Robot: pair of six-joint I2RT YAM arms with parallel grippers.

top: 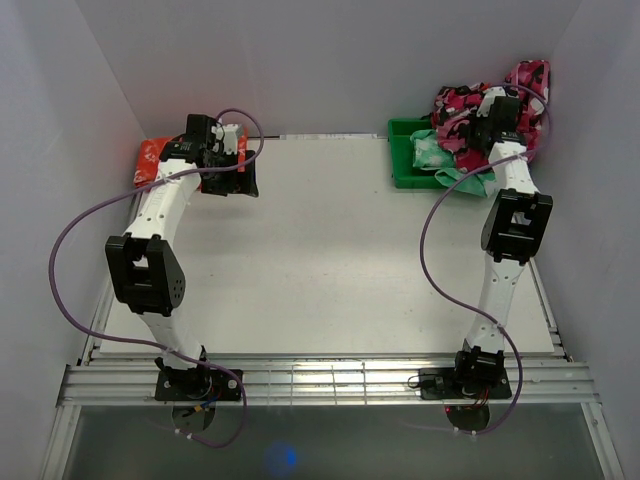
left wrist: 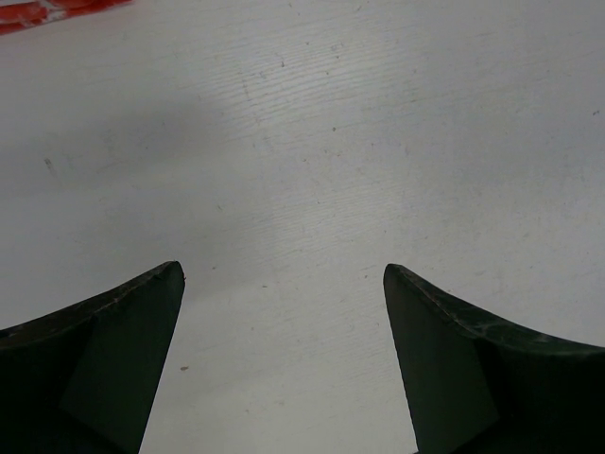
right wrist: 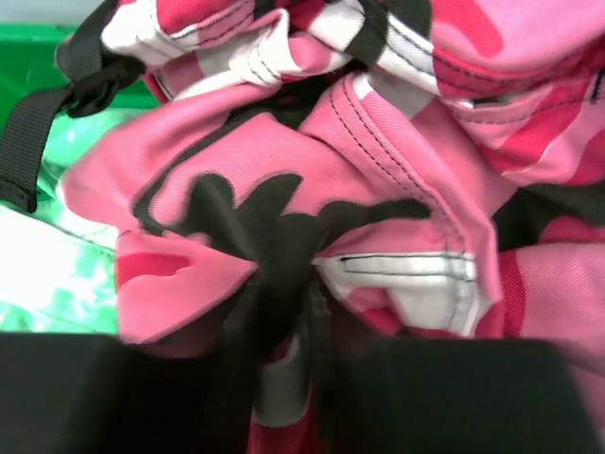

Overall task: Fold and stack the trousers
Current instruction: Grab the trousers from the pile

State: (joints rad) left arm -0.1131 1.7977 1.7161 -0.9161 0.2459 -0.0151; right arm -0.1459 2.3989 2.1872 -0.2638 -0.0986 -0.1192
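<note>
One fold of the soft pink-magenta camouflage trousers (right wrist: 378, 189) is clenched between the right jaws; the left jaws stand wide open over the white desk (left wrist: 331, 142).

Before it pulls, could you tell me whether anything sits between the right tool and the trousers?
Nothing visible does: the right tool touches the trousers directly, with pink cloth bunched in its grip, above the green garment.

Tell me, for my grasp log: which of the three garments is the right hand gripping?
The pink camouflage trousers, heaped over the green bin; the green garment lies under them, the orange-red one far left.
</note>
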